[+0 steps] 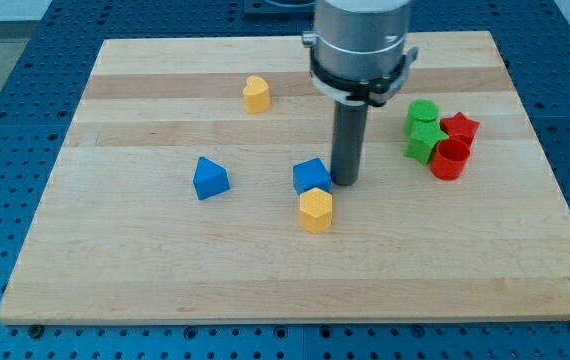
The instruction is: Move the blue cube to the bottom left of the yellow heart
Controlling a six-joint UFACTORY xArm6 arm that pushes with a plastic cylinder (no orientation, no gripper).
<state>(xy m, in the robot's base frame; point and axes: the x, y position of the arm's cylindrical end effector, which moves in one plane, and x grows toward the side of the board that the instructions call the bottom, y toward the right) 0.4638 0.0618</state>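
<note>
Blue cube (pixel 311 176) just left of my tip (pixel 346 181)

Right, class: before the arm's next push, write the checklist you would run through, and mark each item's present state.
1. Blue cube in plain view: ok.
2. My tip close on the cube's right in the view: ok. Whether it touches: cannot tell.
3. Which is the heart, the upper yellow block or the lower yellow block: cannot tell for sure.
4. Cube at the bottom left of the upper yellow block: not ok, it lies below and to the right.
5. Cube free of neighbours: not ok, the lower yellow block sits against its near side.
6. Blue wedge-like block apart from the cube: ok.
</note>
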